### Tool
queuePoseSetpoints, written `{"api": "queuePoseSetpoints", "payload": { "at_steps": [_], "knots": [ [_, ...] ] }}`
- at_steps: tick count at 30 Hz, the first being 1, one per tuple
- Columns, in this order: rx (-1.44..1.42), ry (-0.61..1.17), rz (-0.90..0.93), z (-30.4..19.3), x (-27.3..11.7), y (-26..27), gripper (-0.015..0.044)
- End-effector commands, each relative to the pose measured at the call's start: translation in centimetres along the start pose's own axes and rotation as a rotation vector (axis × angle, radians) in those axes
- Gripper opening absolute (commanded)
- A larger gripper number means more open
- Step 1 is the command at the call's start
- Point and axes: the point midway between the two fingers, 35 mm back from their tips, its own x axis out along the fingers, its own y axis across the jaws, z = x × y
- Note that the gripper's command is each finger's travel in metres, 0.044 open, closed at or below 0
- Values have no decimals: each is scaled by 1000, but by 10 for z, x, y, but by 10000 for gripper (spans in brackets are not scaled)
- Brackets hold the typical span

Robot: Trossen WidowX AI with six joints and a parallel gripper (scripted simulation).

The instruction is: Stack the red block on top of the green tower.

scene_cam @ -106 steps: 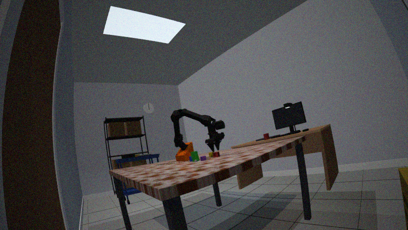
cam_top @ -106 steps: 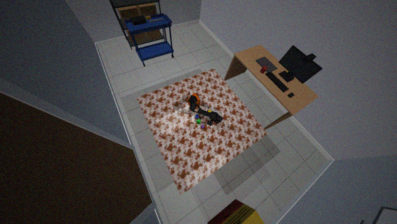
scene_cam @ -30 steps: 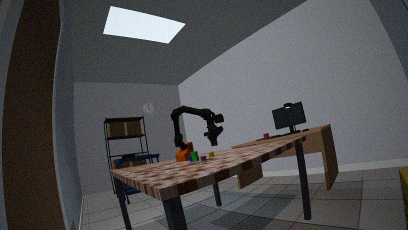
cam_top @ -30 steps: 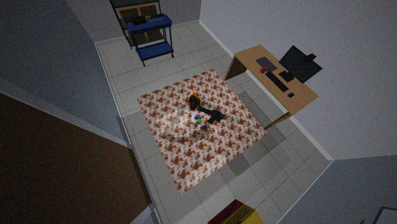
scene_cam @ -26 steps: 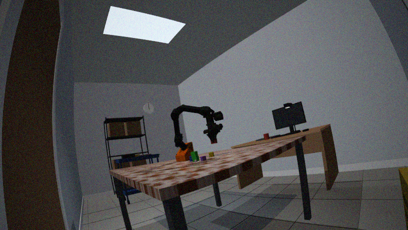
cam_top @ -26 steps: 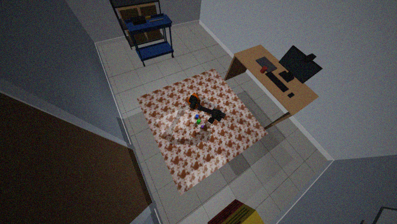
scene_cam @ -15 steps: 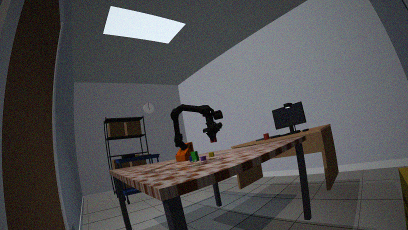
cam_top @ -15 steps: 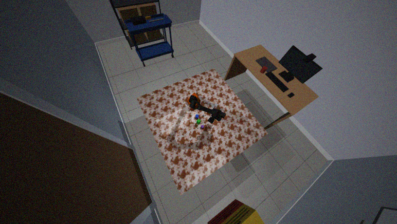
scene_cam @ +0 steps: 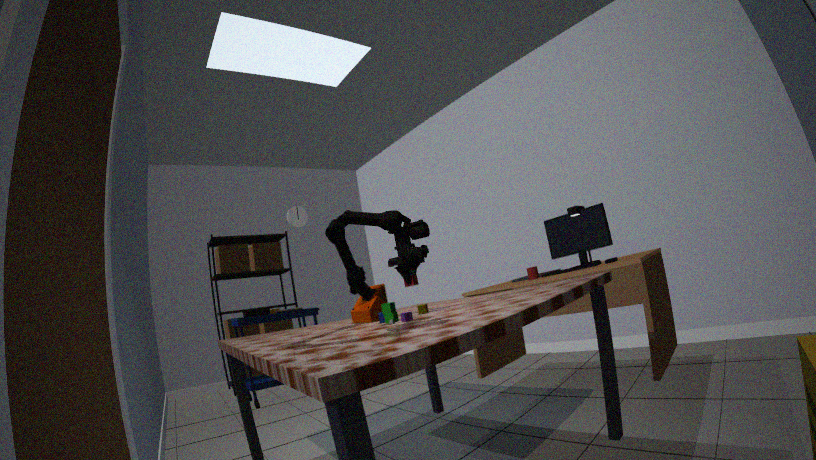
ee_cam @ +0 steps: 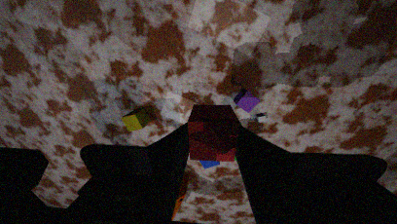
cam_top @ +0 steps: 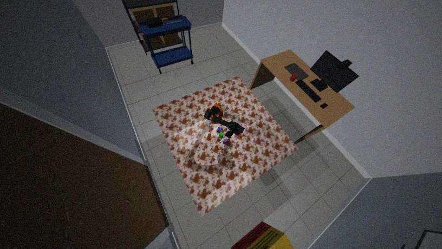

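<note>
My gripper [scene_cam: 410, 280] [ee_cam: 211, 125] is shut on the red block [scene_cam: 411, 282] [ee_cam: 212, 142], whose lower part shows below the fingertips in the exterior view. They hang well above the table, higher than the green tower. The green tower [cam_top: 221, 135] [scene_cam: 389, 312] stands upright on the table. In the exterior view it is to the left of and below the held block. In the wrist view a thin blue sliver shows at the held block's edge; the tower is hidden. In the top view the arm hides the red block.
A blue block [cam_top: 219, 129] [ee_cam: 209, 165] lies close to the tower on the arm base's side. A purple block [cam_top: 225, 141] [scene_cam: 406, 316] [ee_cam: 248, 101] lies on the tower's other side. A yellow block [scene_cam: 422, 309] [ee_cam: 134, 121] lies farther off. The orange base [scene_cam: 365, 310] stands behind.
</note>
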Motion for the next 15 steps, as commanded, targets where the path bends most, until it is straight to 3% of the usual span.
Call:
{"api": "queuePoseSetpoints", "payload": {
  "at_steps": [1, 15],
  "knots": [
    [-6, 6, -5, -17, 1, -14, 0],
    [-18, 13, -11, -73, 3, -47, 0]
  ]
}}
